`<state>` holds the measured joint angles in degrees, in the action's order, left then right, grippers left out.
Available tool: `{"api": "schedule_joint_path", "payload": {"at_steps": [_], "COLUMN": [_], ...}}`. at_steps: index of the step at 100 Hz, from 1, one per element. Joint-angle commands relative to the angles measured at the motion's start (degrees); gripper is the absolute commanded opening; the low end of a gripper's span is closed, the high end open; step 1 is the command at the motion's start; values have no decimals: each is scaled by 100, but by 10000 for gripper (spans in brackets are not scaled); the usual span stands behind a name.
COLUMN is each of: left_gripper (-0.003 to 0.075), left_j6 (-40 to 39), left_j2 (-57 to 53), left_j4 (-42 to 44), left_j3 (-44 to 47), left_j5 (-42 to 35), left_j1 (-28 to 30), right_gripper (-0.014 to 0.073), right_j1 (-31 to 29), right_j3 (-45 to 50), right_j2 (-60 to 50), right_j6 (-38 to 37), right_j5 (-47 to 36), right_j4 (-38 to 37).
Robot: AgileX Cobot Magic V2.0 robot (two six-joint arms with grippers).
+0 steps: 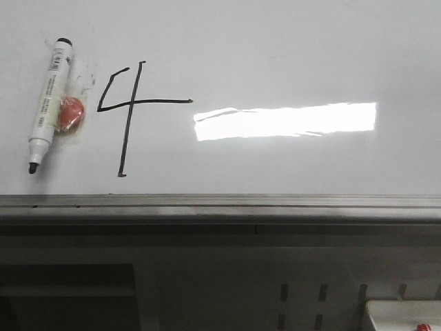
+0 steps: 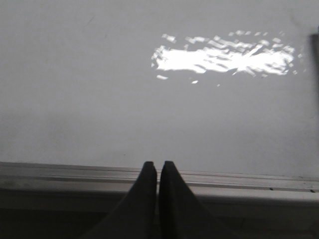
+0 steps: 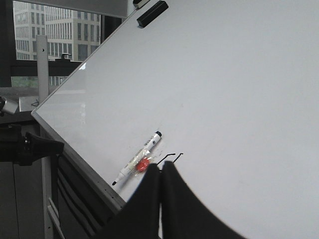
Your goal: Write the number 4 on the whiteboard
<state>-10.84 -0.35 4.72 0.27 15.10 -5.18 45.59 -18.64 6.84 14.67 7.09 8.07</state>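
A thin black number 4 [image 1: 127,110] is drawn on the glossy whiteboard [image 1: 275,55], left of a bright rectangular glare. A white marker [image 1: 48,103], uncapped with its black tip down, sticks to the board beside an orange-red magnet [image 1: 70,114], left of the 4. In the right wrist view the marker [image 3: 137,158] and the top of the 4 [image 3: 169,158] show just beyond my right gripper [image 3: 160,167], which is shut and empty. My left gripper [image 2: 158,165] is shut and empty, over the board's grey bottom rail [image 2: 75,174]. Neither gripper shows in the front view.
The grey metal rail [image 1: 220,207] runs along the board's lower edge. A black eraser block [image 3: 152,13] sits near the board's top edge. A white tray corner with a red item [image 1: 406,317] lies below at the right. Windows and a frame stand beyond the board's side.
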Motion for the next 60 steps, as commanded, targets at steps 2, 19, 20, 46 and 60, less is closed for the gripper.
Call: {"api": "schedule_joint_path", "payload": {"at_steps": [2,19,20,46,60], "left_gripper": [-20,-20,-20,-20,-20], "left_j6": [-32,-32,-32,-32,-32], "left_j2": [-145,-145,-145,-145,-145], "left_j4": [-137,-314,-316,-316,-316], "left_j3": [194,178,178,178,178], "left_j5": [-422,404,404,374,374], "left_j1": [121,195,195,195,195], "right_gripper": [-64,-64,-64,-64,-64], "right_j1": [-31,-31,-31,-31,-31], "right_j3": [-147,-147,-147,-147,-147], "right_j2": [61,61,61,61,61], "right_j6": [46,46,46,46,46], "right_j5": [-464,-464,-464,-464,-464], "right_j4": [-41,-41,-41,-41,-41]}}
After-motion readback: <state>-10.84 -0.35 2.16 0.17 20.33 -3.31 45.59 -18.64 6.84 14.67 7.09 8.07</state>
